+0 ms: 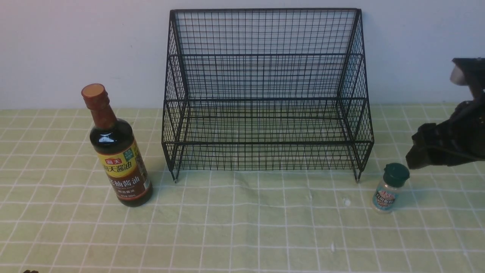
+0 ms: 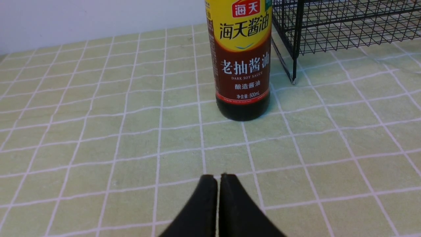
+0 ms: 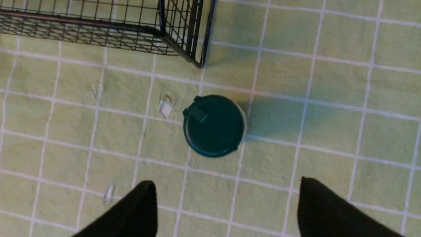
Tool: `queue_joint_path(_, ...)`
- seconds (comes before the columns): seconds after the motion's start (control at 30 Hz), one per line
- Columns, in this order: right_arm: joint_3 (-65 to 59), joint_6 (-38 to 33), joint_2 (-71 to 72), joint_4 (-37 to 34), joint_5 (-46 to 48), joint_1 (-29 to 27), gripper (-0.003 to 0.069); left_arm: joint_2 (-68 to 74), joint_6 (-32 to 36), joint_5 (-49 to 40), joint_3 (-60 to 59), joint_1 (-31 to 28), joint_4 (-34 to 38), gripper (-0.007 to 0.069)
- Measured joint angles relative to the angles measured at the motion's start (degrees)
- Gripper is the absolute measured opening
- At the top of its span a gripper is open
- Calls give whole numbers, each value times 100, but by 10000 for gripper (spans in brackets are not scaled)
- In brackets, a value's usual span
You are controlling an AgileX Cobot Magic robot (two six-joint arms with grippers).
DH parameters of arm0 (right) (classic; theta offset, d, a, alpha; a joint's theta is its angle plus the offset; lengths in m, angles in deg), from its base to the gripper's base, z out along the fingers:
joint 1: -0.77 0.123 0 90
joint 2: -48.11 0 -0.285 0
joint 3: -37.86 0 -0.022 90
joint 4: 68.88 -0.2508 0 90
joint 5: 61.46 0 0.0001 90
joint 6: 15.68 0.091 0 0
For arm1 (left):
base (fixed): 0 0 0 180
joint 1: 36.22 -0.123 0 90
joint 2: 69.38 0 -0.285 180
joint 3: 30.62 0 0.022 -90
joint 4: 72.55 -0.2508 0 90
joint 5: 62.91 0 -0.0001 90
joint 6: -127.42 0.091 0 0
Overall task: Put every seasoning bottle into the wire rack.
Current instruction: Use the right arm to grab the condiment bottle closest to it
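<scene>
Bottles come first: both stand upright on the counter [image 1: 235,231], and the black wire rack [image 1: 265,143] is between them, a bit farther back. The big dark soy sauce bottle [image 1: 121,163] is on the left. The little shaker [image 1: 388,189] with the green cap [image 1: 396,174] is on the right, near the rack's front right foot.

I think the job now is to get the little shaker. The right jaws [image 3: 227,204] are wide open with nothing in them. Next, they need to line up with the shaker, go down around it and then squeeze. If they come down crooked, they could knock it over. The left jaws [image 2: 218,179] are closed and hold nothing, so they would have to open before getting the big bottle.

The front view shows the shaker's blue-green label and the soy sauce bottle's red-brown cap. The right wrist view looks down on the green cap and shows both tips of the open jaws. The left wrist view cuts off the top of the big bottle, but its words are easy to see.
</scene>
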Motion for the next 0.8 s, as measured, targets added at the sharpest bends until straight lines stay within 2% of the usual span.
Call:
queue_joint_path(0.17, 0, -227, -415, -51, -270, 150, 612, 0, 0, 0, 0, 0, 0, -6)
queue_joint_path(0.5, 13, -171, -1143, 386, -876, 354, 610, 0, 0, 0, 0, 0, 0, -6)
queue_joint_path(0.57, 17, -164, -1243, 409, -904, 354, 586, 0, 0, 0, 0, 0, 0, -6)
queue_joint_path(0.6, 17, -164, -1285, 410, -917, 354, 550, 0, 0, 0, 0, 0, 0, -6)
queue_joint_path(0.63, 17, -164, -1294, 410, -926, 354, 504, 0, 0, 0, 0, 0, 0, -6)
queue_joint_path(0.67, 19, -164, -1294, 410, -950, 354, 414, 0, 0, 0, 0, 0, 0, -6)
queue_joint_path(0.7, 19, -164, -1294, 410, -950, 354, 414, 0, 0, 0, 0, 0, 0, -6)
queue_joint_path(0.73, 32, -164, -1294, 410, -963, 354, 302, 0, 0, 0, 0, 0, 0, -6)
queue_joint_path(0.8, 37, -169, -1294, 416, -951, 354, 311, 0, 0, 0, 0, 0, 0, -6)
